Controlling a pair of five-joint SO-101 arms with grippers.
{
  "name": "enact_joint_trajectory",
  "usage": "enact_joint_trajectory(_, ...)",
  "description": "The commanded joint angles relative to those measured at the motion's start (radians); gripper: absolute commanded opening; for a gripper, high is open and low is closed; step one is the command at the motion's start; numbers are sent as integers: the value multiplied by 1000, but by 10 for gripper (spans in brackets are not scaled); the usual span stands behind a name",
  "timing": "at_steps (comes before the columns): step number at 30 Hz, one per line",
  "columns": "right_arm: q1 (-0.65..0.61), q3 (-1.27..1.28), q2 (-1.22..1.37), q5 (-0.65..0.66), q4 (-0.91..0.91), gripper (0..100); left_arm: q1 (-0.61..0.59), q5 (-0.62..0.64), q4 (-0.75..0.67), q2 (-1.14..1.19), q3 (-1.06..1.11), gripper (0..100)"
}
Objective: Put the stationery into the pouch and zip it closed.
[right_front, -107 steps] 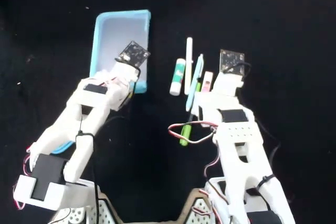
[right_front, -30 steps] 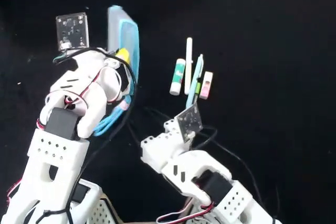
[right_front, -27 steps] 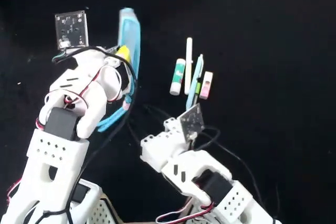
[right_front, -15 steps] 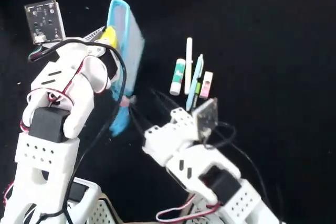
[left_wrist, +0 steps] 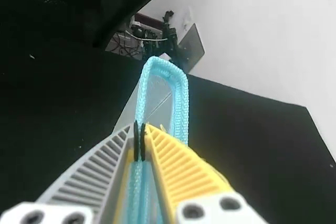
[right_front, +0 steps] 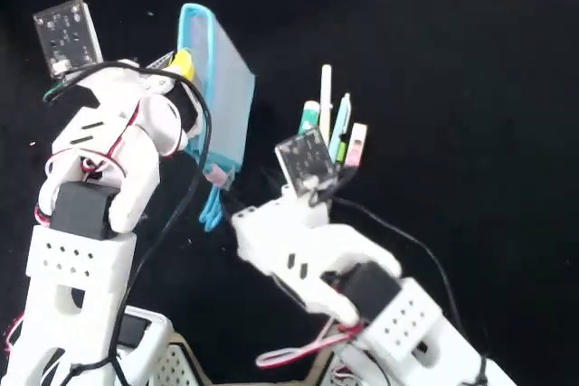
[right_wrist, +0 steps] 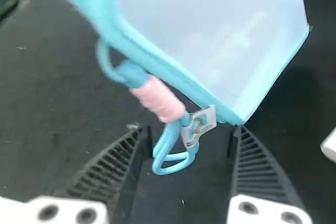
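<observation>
Lifted higher now, pouch (right_front: 231, 97) hangs pinched in my left claw (left_wrist: 139, 136); right claw (right_wrist: 189, 132) spread round zip pull (right_wrist: 157, 100). Nxt: grip pull & unzip.

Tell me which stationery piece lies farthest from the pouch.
The short pink-and-white piece, at the row's outer end; the white stick, blue pen and green-topped tube lie nearer the pouch.
</observation>
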Motion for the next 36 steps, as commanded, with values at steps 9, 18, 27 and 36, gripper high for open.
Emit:
enact_joint_trajectory(9,-63,340,-200,-9,-437,245,-8,17,-5,-3,41,30)
enact_joint_trajectory(18,-112,326,-199,-8,-454,247,27,17,-6,-3,48,30)
enact_joint_trajectory(27,-43,332,-199,-6,-488,247,82,11,-83,-3,67,30)
enact_joint_trajectory(36,41,332,-110,60,-551,246,87,11,-89,-3,79,30)
